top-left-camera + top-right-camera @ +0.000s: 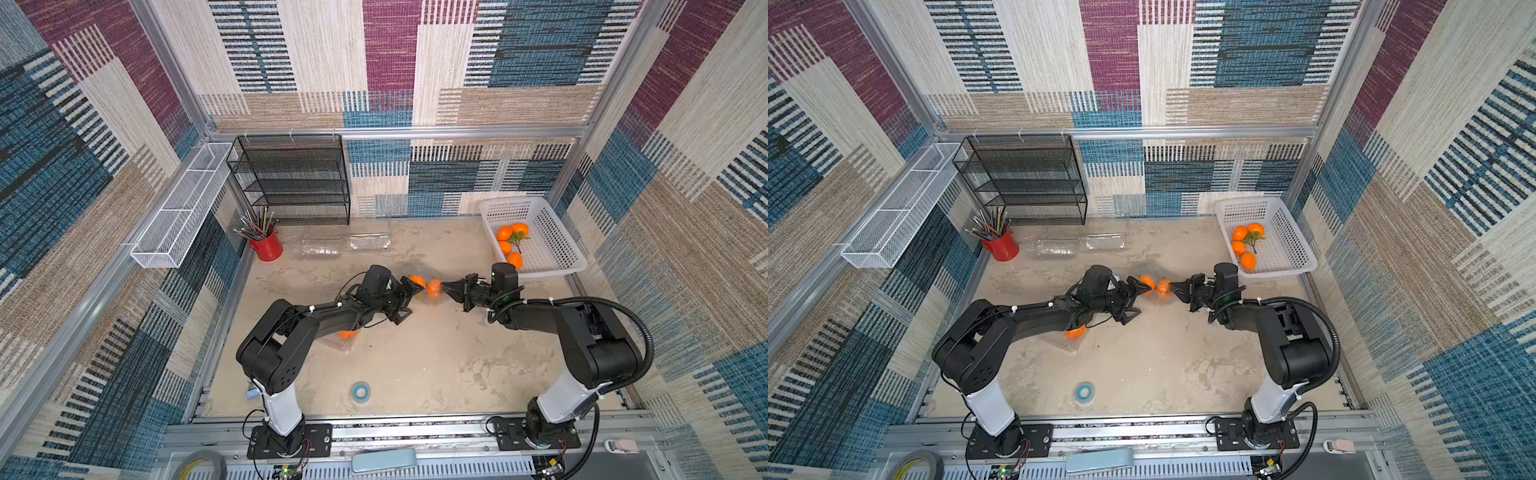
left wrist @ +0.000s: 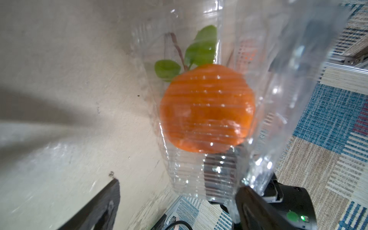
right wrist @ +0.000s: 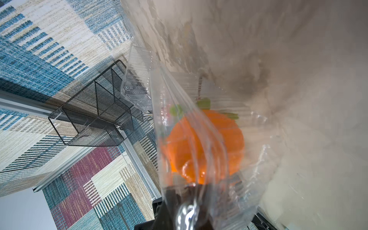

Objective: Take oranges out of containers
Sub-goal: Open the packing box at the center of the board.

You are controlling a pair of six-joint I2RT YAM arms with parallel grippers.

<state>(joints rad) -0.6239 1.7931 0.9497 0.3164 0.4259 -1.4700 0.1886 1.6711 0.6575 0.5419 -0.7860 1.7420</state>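
Plainly: leafy orange (image 2: 207,108) inside clear ribbed container (image 2: 199,179).

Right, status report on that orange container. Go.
Right gripper shut on clear container edge. Left gripper open alongside. Oranges not yet out. Second container lies under left arm.
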